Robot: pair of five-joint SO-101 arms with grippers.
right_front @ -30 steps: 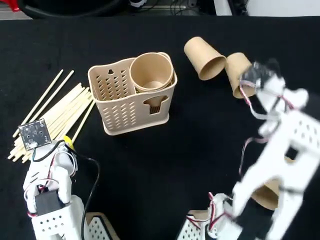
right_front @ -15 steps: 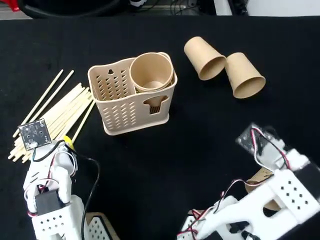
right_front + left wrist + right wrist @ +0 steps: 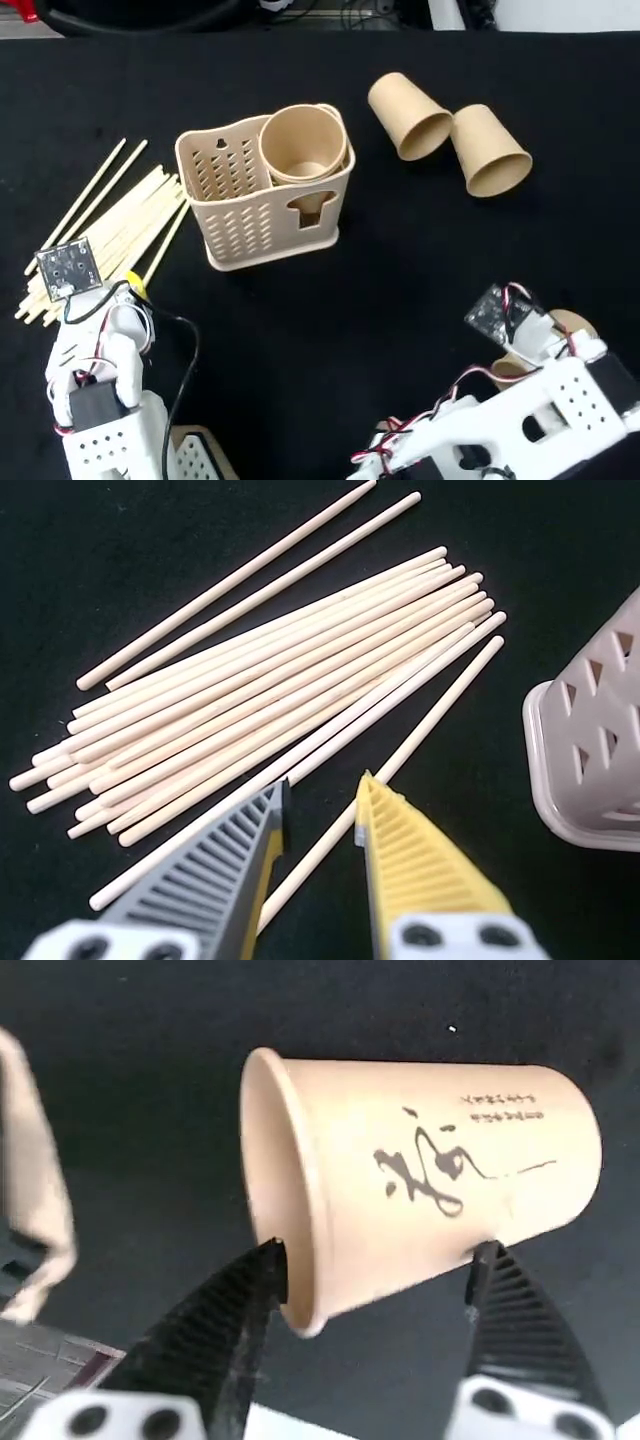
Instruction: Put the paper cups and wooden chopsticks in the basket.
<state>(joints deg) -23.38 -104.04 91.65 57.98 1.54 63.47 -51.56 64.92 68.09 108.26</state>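
right tool (image 3: 378,1253) pulled back, straddling near cup (image 3: 420,1180)

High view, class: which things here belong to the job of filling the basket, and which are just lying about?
Belongs to the job: basket; stacked cups already in it; tipped cup; second tipped cup; third cup between the fingers of the open right claw; chopsticks.
Lying about: cables and a red object beyond the far edge of the table.
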